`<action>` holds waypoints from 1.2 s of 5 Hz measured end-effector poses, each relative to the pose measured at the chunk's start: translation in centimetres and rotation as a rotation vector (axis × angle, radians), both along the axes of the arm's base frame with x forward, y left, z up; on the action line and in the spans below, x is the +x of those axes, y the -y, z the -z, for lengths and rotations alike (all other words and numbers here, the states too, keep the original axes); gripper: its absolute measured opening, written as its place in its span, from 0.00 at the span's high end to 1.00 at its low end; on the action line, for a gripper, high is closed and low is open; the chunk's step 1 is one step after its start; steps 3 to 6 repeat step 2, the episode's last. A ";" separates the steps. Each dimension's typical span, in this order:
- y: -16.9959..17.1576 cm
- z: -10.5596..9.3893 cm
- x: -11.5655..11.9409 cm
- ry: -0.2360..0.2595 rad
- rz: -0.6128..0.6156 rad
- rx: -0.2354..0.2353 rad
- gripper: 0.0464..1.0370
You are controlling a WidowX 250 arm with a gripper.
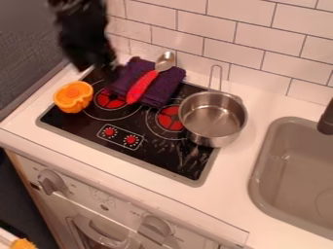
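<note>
White tiles (232, 41) behind purple cloth (166, 86) on black stovetop (153, 155)

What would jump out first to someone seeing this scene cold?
Probably the red-handled spoon, lying across a folded purple cloth at the back of the black cooktop. Next, the bright orange toy food at the cooktop's left edge and the shiny steel saucepan over its right edge. The dark gripper hangs at upper left, near the cloth.

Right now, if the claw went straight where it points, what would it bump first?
Probably the purple towel, or the black stovetop right beside it; how high the claw hangs is hard to judge.
</note>
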State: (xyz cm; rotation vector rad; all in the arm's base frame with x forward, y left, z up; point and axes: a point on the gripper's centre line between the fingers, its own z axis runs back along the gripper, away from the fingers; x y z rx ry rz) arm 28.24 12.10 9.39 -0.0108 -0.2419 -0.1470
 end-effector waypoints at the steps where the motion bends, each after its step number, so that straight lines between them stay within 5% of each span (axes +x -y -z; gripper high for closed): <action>1: -2.7 2.0 0.6 -0.061 -0.039 0.024 0.04; 6: -3.4 2.8 0.6 -0.090 -0.070 0.047 0.04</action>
